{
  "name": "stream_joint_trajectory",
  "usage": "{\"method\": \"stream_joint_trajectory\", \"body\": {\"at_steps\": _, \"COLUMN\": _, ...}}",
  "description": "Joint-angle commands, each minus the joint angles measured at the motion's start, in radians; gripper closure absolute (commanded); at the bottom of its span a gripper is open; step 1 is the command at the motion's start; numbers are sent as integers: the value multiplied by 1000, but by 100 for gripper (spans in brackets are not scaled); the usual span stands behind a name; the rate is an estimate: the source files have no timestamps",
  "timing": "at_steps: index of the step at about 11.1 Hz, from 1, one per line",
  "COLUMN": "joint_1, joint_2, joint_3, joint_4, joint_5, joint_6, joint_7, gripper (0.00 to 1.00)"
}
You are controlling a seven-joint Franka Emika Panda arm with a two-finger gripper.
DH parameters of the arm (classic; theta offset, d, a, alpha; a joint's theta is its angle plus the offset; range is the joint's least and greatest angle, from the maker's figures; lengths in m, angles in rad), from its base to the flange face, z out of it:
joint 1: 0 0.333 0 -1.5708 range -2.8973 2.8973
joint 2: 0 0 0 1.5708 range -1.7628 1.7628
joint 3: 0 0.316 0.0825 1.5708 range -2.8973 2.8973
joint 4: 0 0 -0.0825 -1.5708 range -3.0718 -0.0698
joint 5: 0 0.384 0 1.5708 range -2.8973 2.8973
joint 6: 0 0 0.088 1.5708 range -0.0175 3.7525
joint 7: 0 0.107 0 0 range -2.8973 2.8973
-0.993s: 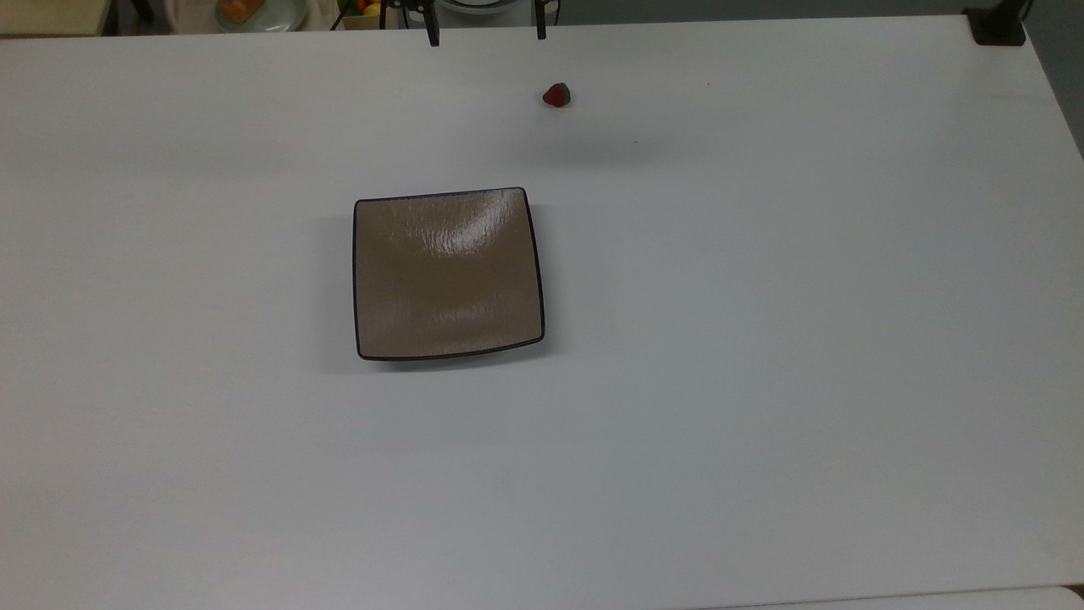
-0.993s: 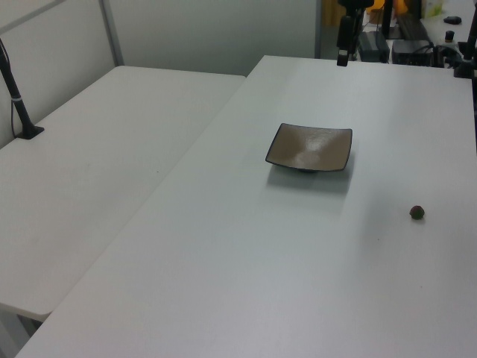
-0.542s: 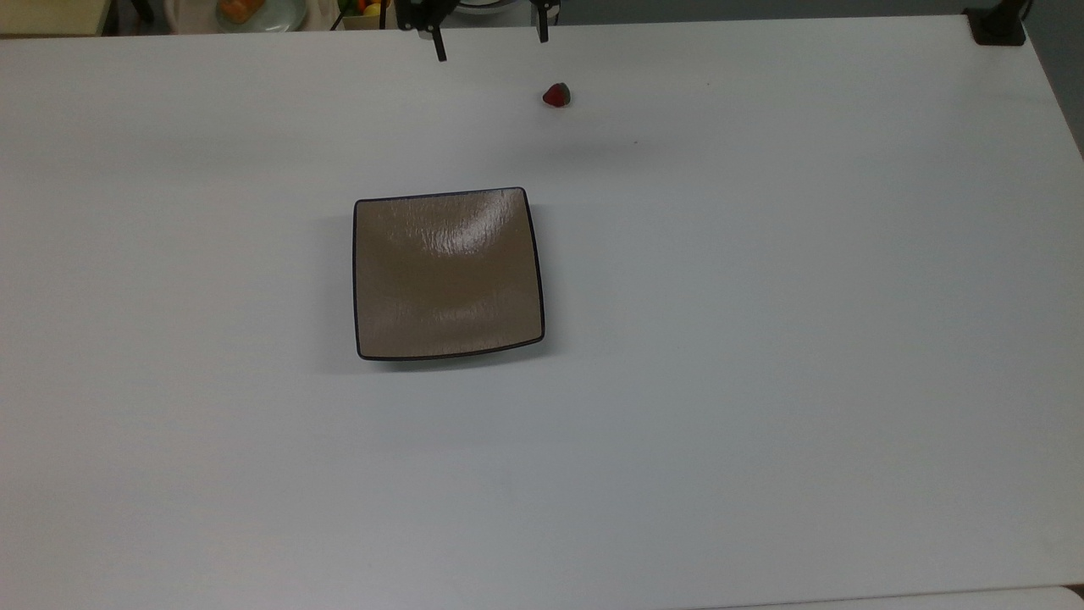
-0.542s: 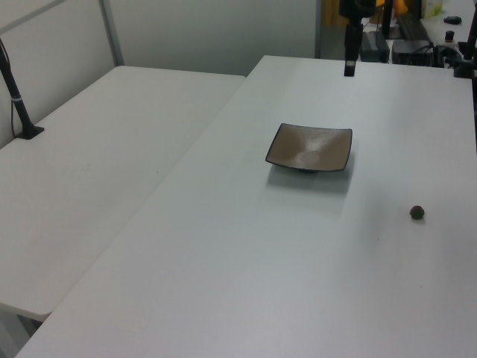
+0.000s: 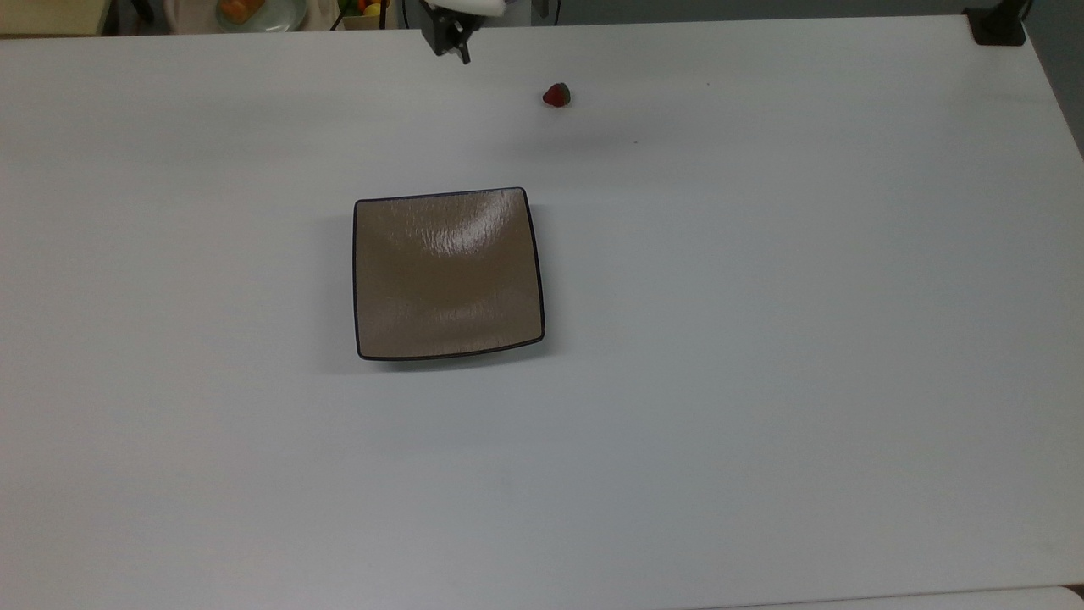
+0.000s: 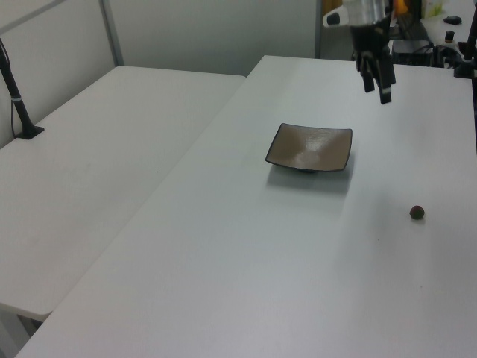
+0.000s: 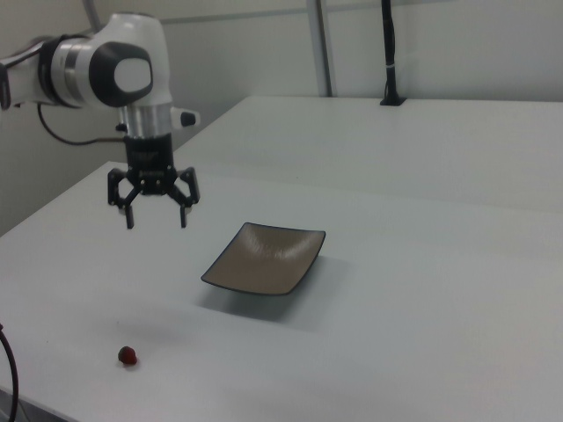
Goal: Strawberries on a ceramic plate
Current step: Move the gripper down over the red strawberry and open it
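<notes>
- The fingers (image 7: pixel 157 218) hang in the air above the table (image 7: pixel 422 334), spread wide apart with nothing between them; the right view shows both tips pointing down.
- In the top view one finger (image 5: pixel 461 52) reaches in from the top edge, further right than half a second ago, when two dark tips showed well apart at that edge.
- In the left view the fingers (image 6: pixel 376 80) now sit lower and further to the left view's right than before, and the arm's white wrist (image 6: pixel 361 11) has come into sight above them.
- The strawberry (image 7: pixel 127 355) lies on the table, below the fingers and slightly to the right view's left, well apart from them; it has not moved across the frames.
- In the top view the strawberry (image 5: pixel 556 95) lies to the right of the finger and a little lower; in the left view it (image 6: pixel 417 212) lies well below the fingers and to their right.
- The plate (image 7: pixel 264 258) rests flat on the table, bare, to the right view's right of the fingers and lower; it is unchanged from before.
- In the top view the plate (image 5: pixel 447 273) lies well below the finger; in the left view it (image 6: pixel 309 148) lies below and to the left of the fingers.
- Strawberry and plate lie well apart.
</notes>
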Motion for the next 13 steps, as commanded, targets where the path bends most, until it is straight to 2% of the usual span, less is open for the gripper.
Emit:
{"method": "stream_joint_trajectory", "body": {"at_steps": 1, "joint_1": 21, "joint_2": -23, "joint_3": 50, "joint_4": -124, "joint_5": -36, "joint_6": -7, "joint_7": -22, "gripper": 0}}
{"method": "stream_joint_trajectory", "body": {"at_steps": 3, "joint_1": 21, "joint_2": -21, "joint_3": 111, "joint_4": -216, "joint_5": -68, "joint_6": 12, "joint_7": -8, "gripper": 0}}
{"method": "stream_joint_trajectory", "body": {"at_steps": 4, "joint_1": 21, "joint_2": -20, "joint_3": 131, "joint_4": -251, "joint_5": -91, "joint_6": 18, "joint_7": -5, "gripper": 0}}
{"method": "stream_joint_trajectory", "body": {"at_steps": 6, "joint_1": 21, "joint_2": -20, "joint_3": 162, "joint_4": -339, "joint_5": -94, "joint_6": 83, "joint_7": -3, "gripper": 0}}
{"method": "stream_joint_trajectory", "body": {"at_steps": 9, "joint_1": 23, "joint_2": 1, "joint_3": 223, "joint_4": -443, "joint_5": -143, "joint_6": 197, "joint_7": 84, "gripper": 0}}
{"method": "stream_joint_trajectory", "body": {"at_steps": 13, "joint_1": 44, "joint_2": 35, "joint_3": 233, "joint_4": -517, "joint_5": -177, "joint_6": 310, "joint_7": 123, "gripper": 0}}
